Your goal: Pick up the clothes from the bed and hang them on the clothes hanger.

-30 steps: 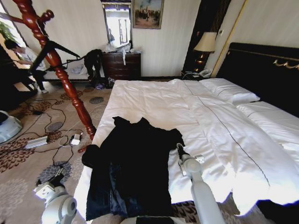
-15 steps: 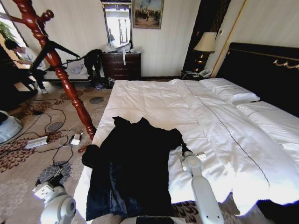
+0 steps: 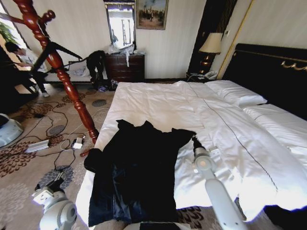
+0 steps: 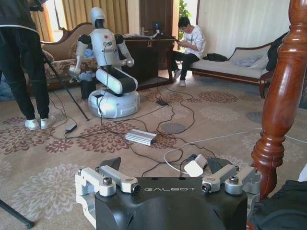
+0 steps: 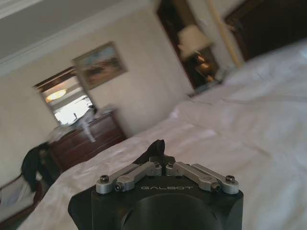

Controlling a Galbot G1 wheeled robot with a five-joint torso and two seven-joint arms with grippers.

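The clothes (image 3: 136,167), one black coat with a navy lining showing along its lower left panel, lie spread flat on the near left part of the bed (image 3: 163,103). The collar points toward the far end of the bed. The left sleeve is bunched at the mattress edge and hangs over the side. The right sleeve stretches out toward the middle of the duvet, and its tip is pulled up to a point.

My right gripper (image 3: 194,140) is at that sleeve tip, raised over the white duvet. In the right wrist view, my right gripper (image 5: 158,154) has its jaws drawn together on a fold of the black cloth (image 5: 156,145), which stands up between the fingertips. The right arm reaches in from the near edge of the bed, beside the coat's right hem.

My left gripper (image 4: 164,168) hangs off the left side of the bed, high over the patterned carpet (image 4: 48,177), apart from the garment. Its jaws stand spread wide with nothing between them.

The clothes hanger (image 3: 57,64), a red-brown wooden stand with a spiralled post, stands on the carpet just beside the left edge of the bed, tilted in the head view, its foot near the coat's collar end. In the left wrist view its post (image 4: 283,91) rises close to my left gripper.

Cables (image 3: 50,139) and a white power strip (image 3: 37,145) lie on the carpet beyond the stand.
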